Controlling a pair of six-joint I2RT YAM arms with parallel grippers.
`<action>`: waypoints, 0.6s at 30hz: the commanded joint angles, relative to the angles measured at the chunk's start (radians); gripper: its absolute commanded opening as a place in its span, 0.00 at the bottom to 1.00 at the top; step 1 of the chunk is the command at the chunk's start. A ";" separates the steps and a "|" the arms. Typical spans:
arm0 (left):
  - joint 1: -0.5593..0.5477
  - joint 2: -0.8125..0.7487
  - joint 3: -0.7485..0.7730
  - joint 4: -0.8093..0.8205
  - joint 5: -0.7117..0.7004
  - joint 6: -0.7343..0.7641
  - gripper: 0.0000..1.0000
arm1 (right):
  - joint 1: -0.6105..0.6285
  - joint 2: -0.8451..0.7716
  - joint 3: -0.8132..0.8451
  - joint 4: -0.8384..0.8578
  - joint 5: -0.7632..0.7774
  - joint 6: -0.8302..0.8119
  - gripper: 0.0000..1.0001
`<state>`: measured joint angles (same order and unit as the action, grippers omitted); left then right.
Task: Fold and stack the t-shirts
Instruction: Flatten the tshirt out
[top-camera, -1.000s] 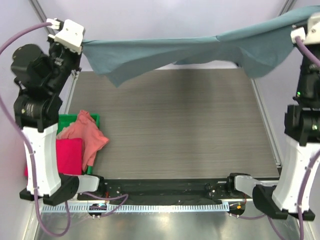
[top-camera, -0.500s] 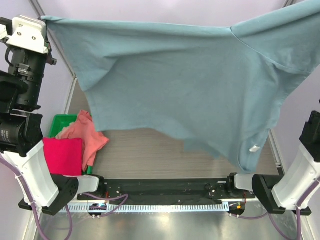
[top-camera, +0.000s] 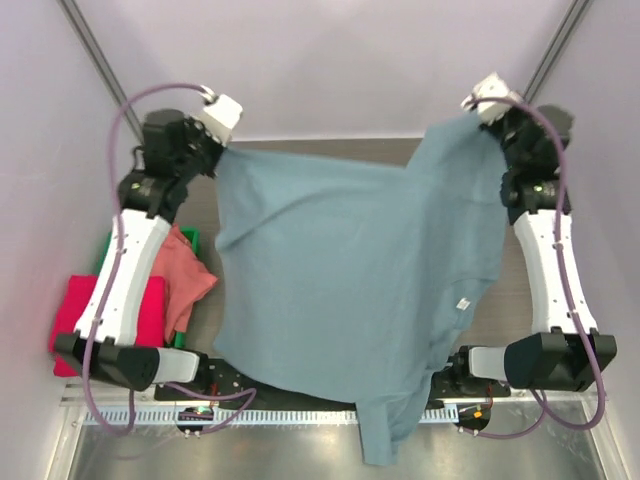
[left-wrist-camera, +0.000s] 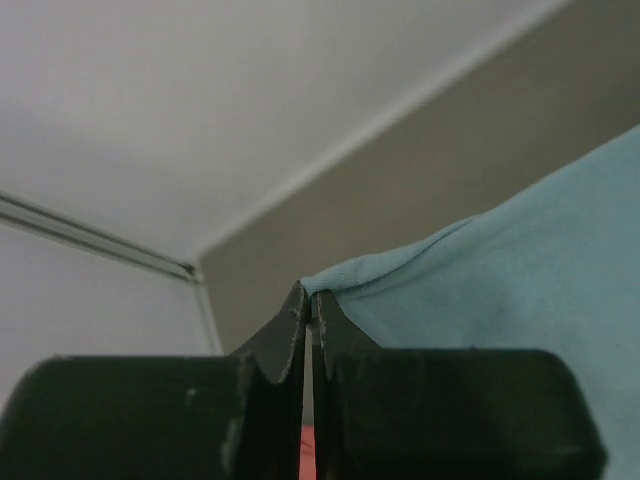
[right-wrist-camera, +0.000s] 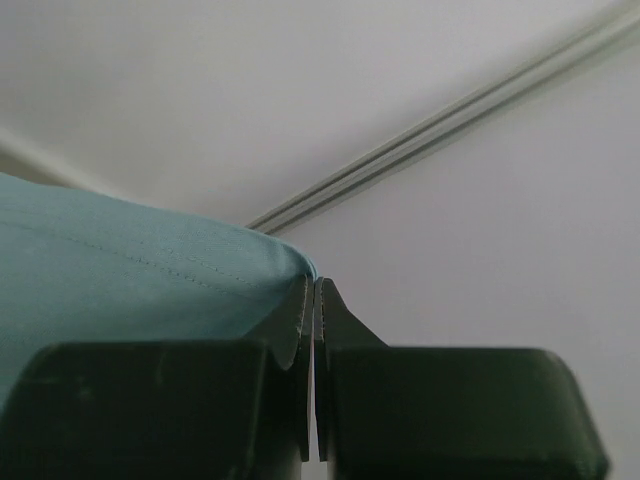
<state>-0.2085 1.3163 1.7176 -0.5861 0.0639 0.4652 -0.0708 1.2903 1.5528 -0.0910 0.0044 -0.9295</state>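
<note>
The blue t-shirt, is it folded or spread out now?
Spread out, not folded: the left gripper and right gripper each pinch one corner, and the blue t-shirt stretches open between them.

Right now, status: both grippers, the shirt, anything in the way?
Left gripper and right gripper shut on slate-blue cloth t-shirt corners. Spread out, near end draped over base rail. Salmon-pink shirt, crimson-pink shirt at left.

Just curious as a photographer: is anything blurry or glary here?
Top external view: evenly lit, blue t-shirt crisp, mild glare on the near metal strip. Left wrist view: left end effector dark and soft-edged. Right wrist view: right end effector dark too, yet the shirt's stitching shows.
</note>
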 joint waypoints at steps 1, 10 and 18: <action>-0.020 0.041 -0.150 -0.015 0.057 -0.057 0.00 | -0.006 -0.062 -0.187 0.079 -0.031 -0.009 0.01; -0.022 0.480 0.040 0.000 -0.055 -0.053 0.00 | 0.032 0.320 -0.102 0.051 0.114 0.000 0.01; -0.020 0.770 0.311 -0.001 -0.182 -0.046 0.00 | 0.057 0.812 0.352 0.020 0.229 -0.058 0.01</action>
<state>-0.2344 2.0579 1.9240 -0.6220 -0.0391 0.4232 -0.0185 2.0094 1.7340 -0.1146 0.1463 -0.9573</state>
